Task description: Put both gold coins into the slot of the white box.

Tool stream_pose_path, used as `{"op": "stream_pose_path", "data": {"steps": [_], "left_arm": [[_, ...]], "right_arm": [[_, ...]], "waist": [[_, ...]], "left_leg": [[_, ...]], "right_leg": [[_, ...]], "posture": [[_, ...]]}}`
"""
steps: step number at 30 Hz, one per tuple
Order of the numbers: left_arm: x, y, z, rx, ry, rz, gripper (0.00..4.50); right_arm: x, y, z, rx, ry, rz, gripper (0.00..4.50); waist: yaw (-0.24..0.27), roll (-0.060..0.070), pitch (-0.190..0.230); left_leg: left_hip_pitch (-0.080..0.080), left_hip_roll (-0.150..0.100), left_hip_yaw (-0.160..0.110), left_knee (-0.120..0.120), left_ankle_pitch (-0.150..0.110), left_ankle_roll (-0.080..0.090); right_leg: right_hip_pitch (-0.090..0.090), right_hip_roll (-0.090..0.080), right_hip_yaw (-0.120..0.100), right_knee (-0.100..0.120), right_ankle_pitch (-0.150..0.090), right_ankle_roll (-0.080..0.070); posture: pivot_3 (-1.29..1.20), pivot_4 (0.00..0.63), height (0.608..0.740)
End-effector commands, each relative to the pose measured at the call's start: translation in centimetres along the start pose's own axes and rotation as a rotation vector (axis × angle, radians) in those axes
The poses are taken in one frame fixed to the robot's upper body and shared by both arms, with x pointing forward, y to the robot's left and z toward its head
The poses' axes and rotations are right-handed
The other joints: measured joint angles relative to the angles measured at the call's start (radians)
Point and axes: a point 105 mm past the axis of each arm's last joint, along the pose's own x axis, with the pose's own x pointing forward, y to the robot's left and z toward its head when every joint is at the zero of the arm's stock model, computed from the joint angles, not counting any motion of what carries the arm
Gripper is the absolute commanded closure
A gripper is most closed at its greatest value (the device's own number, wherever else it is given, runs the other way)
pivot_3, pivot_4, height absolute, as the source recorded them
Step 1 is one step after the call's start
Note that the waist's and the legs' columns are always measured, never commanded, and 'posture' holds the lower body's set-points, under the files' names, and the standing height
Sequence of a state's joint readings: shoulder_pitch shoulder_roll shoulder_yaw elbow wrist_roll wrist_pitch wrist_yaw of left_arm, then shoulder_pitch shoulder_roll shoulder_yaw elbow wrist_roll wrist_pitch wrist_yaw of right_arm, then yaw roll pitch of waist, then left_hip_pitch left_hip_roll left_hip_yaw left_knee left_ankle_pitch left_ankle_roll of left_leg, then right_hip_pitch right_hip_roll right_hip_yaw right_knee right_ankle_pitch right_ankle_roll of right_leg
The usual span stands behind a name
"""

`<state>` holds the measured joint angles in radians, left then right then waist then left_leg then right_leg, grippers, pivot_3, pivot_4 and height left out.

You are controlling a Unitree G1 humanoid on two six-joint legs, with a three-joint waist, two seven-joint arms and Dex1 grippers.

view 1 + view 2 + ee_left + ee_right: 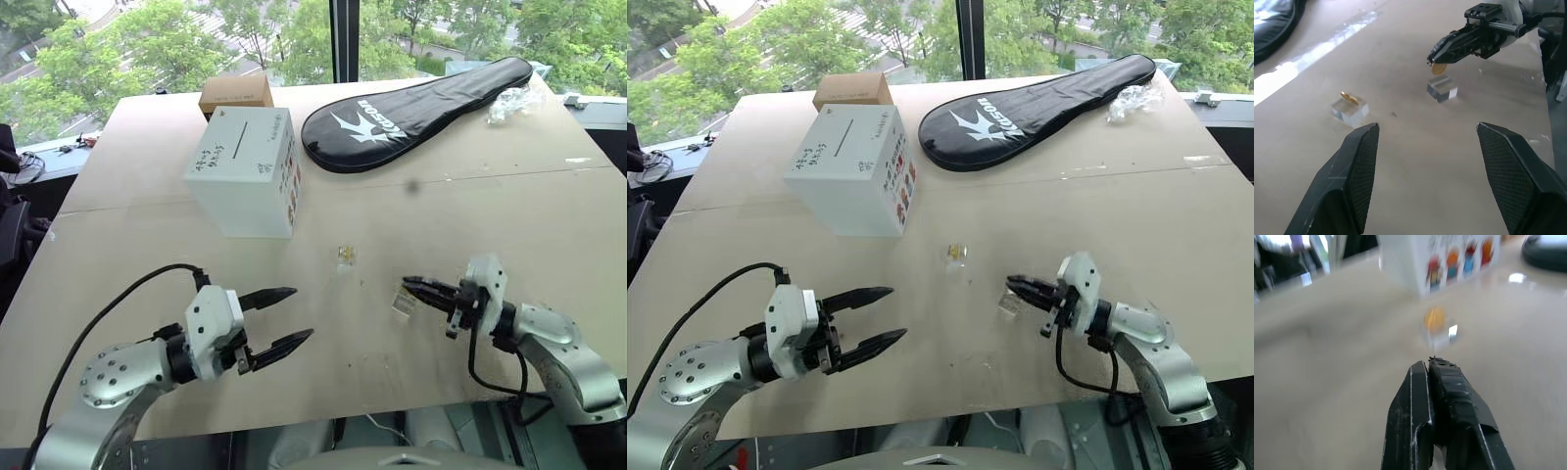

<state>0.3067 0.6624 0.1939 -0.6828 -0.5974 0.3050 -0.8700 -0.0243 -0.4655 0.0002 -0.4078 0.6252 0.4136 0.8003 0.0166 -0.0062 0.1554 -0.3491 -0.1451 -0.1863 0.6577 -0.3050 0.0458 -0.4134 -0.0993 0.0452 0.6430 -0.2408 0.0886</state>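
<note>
I'm seeing my right gripper (409, 283) pinching a small round gold coin (1438, 69) at its tips, just above a clear plastic block (1442, 90) on the beige desk (509, 215). The other gold coin (1350, 97) is sitting on its block between the grippers. My left gripper (289, 315) is hovering spread wide. The white cardboard box (245, 176) is standing beyond, well apart.

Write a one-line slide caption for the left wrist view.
Right gripper shut on a gold coin just above its clear block; second gold coin waits on another block, left gripper open.
</note>
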Motion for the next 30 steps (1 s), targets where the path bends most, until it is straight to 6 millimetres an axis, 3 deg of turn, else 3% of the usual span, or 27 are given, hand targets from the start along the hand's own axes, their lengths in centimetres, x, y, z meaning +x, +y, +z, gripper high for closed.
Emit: {"op": "stream_pose_path", "data": {"steps": [1,4,6,9,13,17,30], "left_arm": [[1.4,0.0,2.9,-0.119,-0.157,0.029,1.28],[2.7,0.0,6.9,-0.241,-0.369,0.008,1.28],[3.1,0.9,9.7,-0.356,-0.569,0.007,1.28],[4.3,2.7,11.9,-0.545,-0.764,0.033,1.28],[5.4,3.2,12.8,-0.650,-0.862,0.026,1.28],[5.6,3.2,13.3,-0.750,-0.948,-0.005,1.28],[6.6,2.1,13.7,-0.781,-0.932,-0.112,1.28]], "right_arm": [[0.7,0.7,3.2,0.085,-0.119,0.026,4.48],[1.7,1.1,5.1,0.198,-0.192,0.065,4.48],[3.0,1.5,7.4,0.294,-0.296,0.105,4.48],[5.1,2.5,10.6,0.395,-0.404,0.184,4.48],[6.2,3.0,13.9,0.530,-0.546,0.235,4.48],[6.6,3.4,15.5,0.636,-0.624,0.266,4.48],[7.3,4.6,15.4,0.677,-0.589,0.312,4.48]], "waist": [[0.000,0.000,0.000],[0.003,-0.001,0.000],[-0.001,-0.001,0.000],[-0.006,0.000,0.000],[-0.005,0.000,0.000],[-0.006,0.000,0.000],[-0.019,0.000,0.000]], "left_leg": [[0.000,0.000,0.000,0.000,0.000,0.000],[0.000,0.000,-0.002,0.000,0.000,0.000],[0.000,0.000,-0.001,0.000,0.000,0.000],[0.000,0.000,0.000,0.000,0.000,0.000],[0.000,0.001,-0.001,0.002,0.000,-0.001],[0.000,0.001,0.000,0.002,0.000,-0.001],[0.000,0.001,0.000,0.002,0.000,-0.001]], "right_leg": [[0.000,0.000,0.000,0.000,0.000,0.000],[0.000,0.000,-0.002,0.000,0.000,0.000],[0.000,0.000,-0.001,0.000,0.000,0.000],[-0.001,0.001,0.000,0.000,0.000,0.000],[0.000,0.003,0.000,0.001,0.001,-0.001],[-0.001,0.006,0.000,0.000,0.001,-0.001],[-0.001,0.007,0.000,0.001,0.001,-0.001]], "posture": [[0.00,0.150,0.740],[0.00,0.150,0.740],[0.00,0.150,0.740],[0.00,0.150,0.740],[0.00,0.150,0.740],[0.00,0.150,0.740],[0.00,0.150,0.740]]}}
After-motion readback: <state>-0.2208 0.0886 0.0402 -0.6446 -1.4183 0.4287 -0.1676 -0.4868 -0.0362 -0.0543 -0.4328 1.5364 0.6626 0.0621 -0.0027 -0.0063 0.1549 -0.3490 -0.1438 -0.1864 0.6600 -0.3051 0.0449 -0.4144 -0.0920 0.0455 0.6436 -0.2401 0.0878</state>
